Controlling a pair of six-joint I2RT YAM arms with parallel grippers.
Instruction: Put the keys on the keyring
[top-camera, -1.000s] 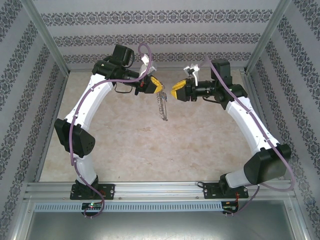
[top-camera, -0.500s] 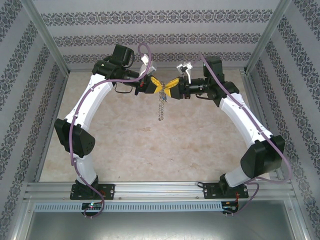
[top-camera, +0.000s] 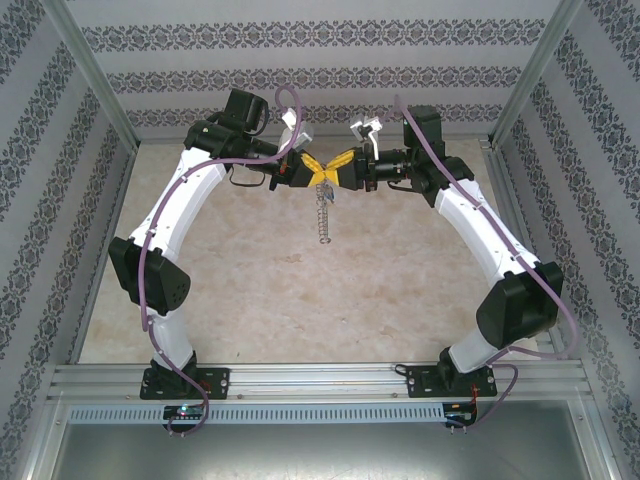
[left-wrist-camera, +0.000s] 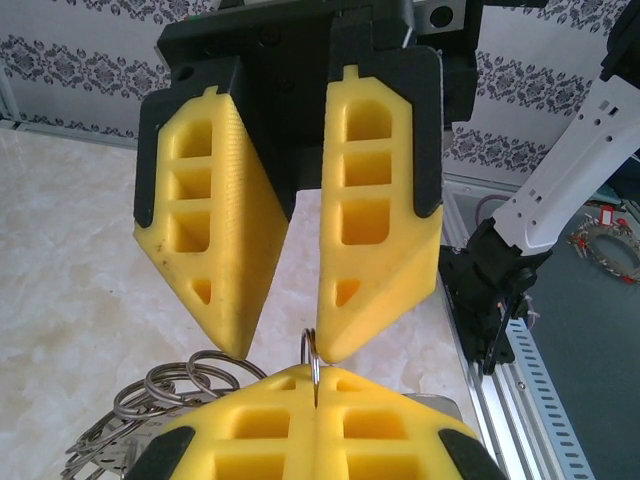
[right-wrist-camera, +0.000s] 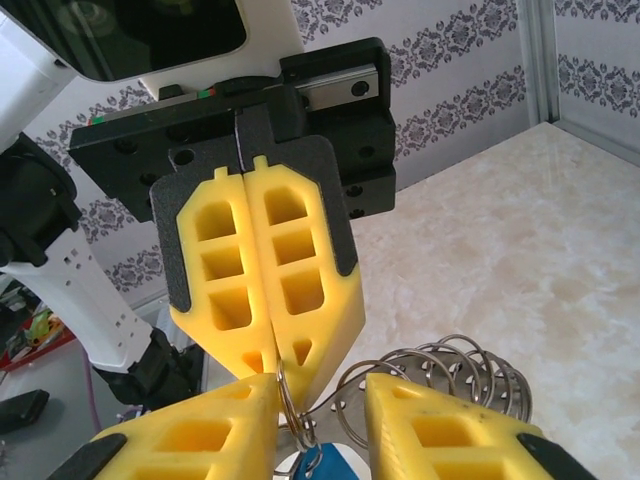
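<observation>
Dangling above table (top-camera: 250, 290), keyring (top-camera: 322, 215) pinched by left tool (left-wrist-camera: 315, 378); right tool (right-wrist-camera: 320, 388) agape astride it.

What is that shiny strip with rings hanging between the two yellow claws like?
The keyring is a silvery perforated strip with wire rings through its holes, metal by its shine. The left gripper pinches one top ring between shut yellow fingers; the rest dangles freely above the marbled table. The right gripper's parted fingertips flank that pinched ring. A blue key head shows just beside it.
</observation>
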